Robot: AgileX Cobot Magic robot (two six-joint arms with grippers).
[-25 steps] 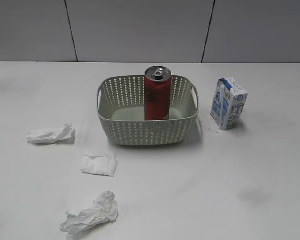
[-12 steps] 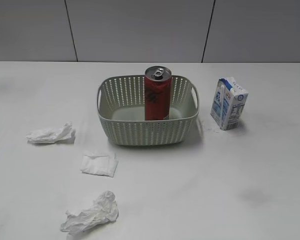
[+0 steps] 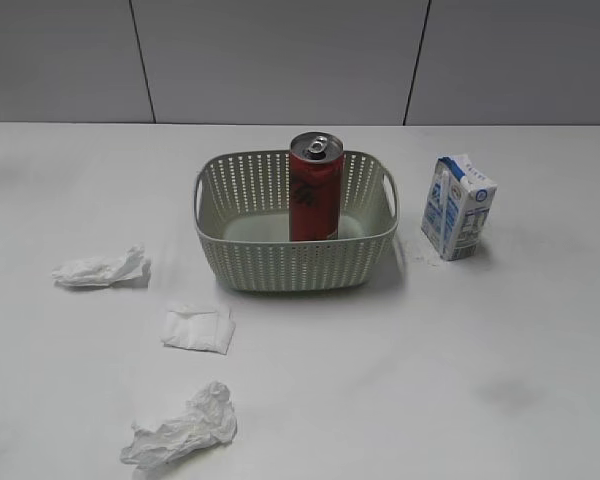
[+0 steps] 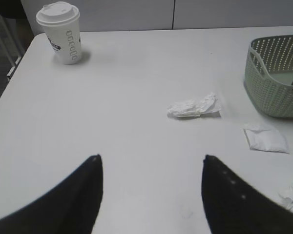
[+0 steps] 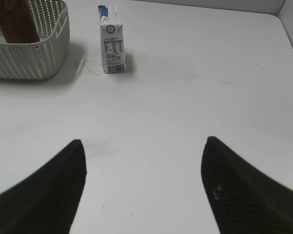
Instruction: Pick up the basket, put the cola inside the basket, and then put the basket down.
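Note:
The sage-green basket [image 3: 296,258] rests on the white table, centre of the exterior view. The red cola can [image 3: 314,190] stands upright inside it. The basket also shows at the right edge of the left wrist view [image 4: 273,78] and top left of the right wrist view [image 5: 29,53], with the cola [image 5: 19,22] inside. My left gripper [image 4: 151,158] is open and empty above bare table, well left of the basket. My right gripper [image 5: 144,141] is open and empty above bare table, well right of the basket. Neither gripper shows in the exterior view.
A blue-and-white carton [image 3: 458,207] stands right of the basket. Three crumpled tissues [image 3: 102,268] [image 3: 198,328] [image 3: 180,428] lie left and front-left. A white lidded paper cup [image 4: 60,32] stands at the table's far left corner.

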